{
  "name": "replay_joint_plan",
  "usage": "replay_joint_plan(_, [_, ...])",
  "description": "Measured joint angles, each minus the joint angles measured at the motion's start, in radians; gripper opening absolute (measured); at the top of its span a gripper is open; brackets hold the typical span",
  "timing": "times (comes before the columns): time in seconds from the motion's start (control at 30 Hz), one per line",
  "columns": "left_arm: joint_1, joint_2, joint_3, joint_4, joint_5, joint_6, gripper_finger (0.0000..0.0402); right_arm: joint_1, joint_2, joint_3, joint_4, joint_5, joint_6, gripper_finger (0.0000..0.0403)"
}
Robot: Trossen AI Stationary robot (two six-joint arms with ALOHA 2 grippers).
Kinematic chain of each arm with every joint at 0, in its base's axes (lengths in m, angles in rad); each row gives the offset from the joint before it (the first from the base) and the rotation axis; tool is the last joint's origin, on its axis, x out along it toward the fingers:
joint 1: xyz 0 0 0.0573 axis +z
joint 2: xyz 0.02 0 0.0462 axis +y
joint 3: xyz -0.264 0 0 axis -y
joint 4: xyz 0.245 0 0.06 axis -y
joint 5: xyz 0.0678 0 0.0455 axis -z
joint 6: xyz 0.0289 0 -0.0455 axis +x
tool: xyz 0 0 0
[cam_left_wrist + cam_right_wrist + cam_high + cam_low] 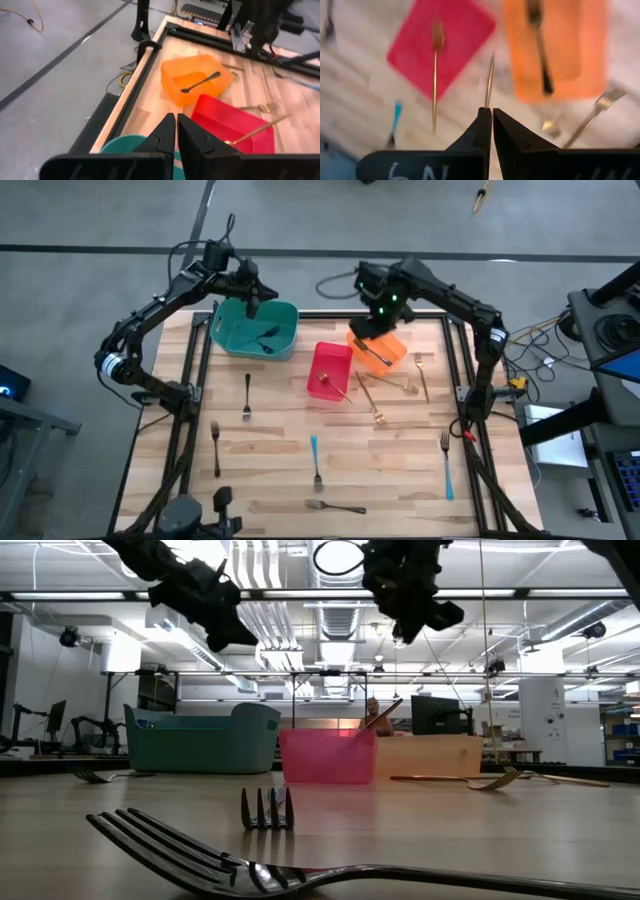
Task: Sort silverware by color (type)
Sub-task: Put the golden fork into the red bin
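My left gripper (254, 304) hangs shut and empty above the teal bin (232, 338), which holds dark cutlery (266, 338). My right gripper (376, 320) hangs shut and empty over the orange bin (392, 358), pointing steeply down; a dark fork (200, 82) lies in that bin. A gold fork (435, 75) leans out of the red bin (330, 358). Loose on the table lie gold forks (372, 402), dark-handled forks (247, 395), blue-handled forks (316, 460) and a silver fork (335, 506). Both wrist views show the fingertips closed together (176, 125) (492, 120).
The three bins stand in a row along the table's far side. Black frame rails (196, 380) run along the table's left and right edges. The loose forks are scattered over the middle and near half of the wooden top.
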Motion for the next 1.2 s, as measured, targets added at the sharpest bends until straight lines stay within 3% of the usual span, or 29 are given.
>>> replay_joint_plan(0.13, [0.0,0.0,0.03,-0.027,0.0,-0.005,0.0,0.021,-0.089,-0.181,-0.001,-0.09,0.004,0.0009])
replay_joint_plan(0.37, [0.0,0.007,0.034,-0.021,-0.004,0.048,0.0,-0.042,-0.277,-0.511,0.076,-0.046,0.128,0.0009])
replay_joint_plan(0.67, [0.0,0.022,0.039,0.025,-0.052,0.053,0.0,-0.083,-0.382,-0.804,0.155,-0.073,0.264,0.0012])
replay_joint_plan(0.83, [0.0,0.022,0.042,0.026,-0.127,0.032,0.0,-0.082,-0.387,-0.885,0.158,-0.051,0.275,0.0035])
replay_joint_plan(1.0, [0.0,0.021,0.042,0.03,-0.135,0.027,0.0,-0.082,-0.373,-0.915,0.193,-0.045,0.28,0.0056])
replay_joint_plan(1.2, [0.0,0.021,0.042,0.033,-0.135,0.017,0.0,-0.085,-0.351,-0.938,0.225,0.106,0.305,0.0056])
